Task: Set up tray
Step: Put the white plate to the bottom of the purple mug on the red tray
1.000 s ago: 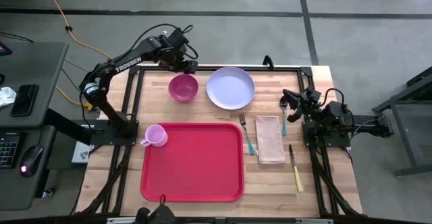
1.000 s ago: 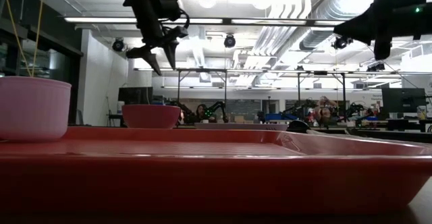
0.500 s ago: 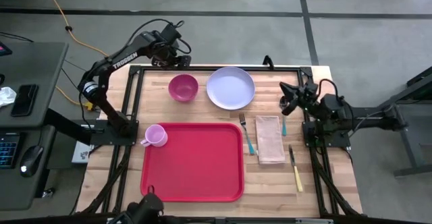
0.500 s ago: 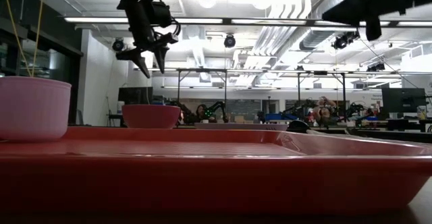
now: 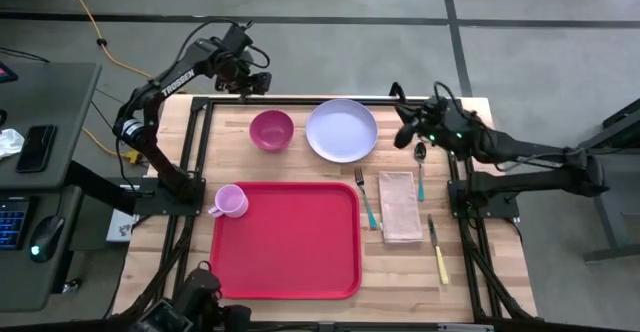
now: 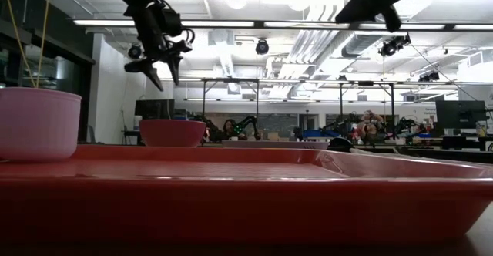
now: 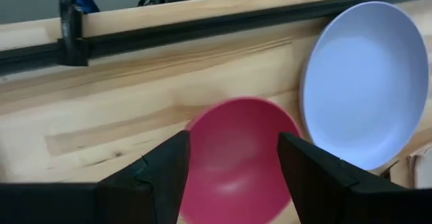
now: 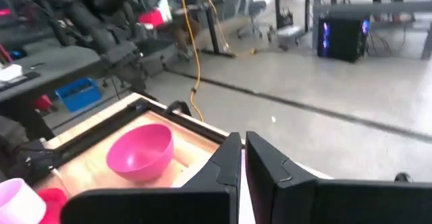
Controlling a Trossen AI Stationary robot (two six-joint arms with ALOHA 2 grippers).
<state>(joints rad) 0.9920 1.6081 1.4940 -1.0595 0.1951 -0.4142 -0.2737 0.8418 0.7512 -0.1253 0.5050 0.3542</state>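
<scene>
The red tray lies flat at the table's near middle. A pink cup stands on its far left corner. A magenta bowl and a lavender plate sit on the wood beyond the tray. My left gripper hangs open in the air over the table's far edge, beyond and left of the bowl. My right gripper is shut, empty, and raised just right of the plate. The low view shows both grippers high above the table, the left one open.
Right of the tray lie a teal-handled fork, a tan napkin, a spoon and a yellow-handled knife. A black frame rail runs along the far edge. The tray's middle is bare.
My left gripper has drawn back from above the bowl toward the table's far left corner, staying open. My right gripper has swung from the table's right edge toward the plate and the far edge, rising as it went. Nothing on the table has moved.
</scene>
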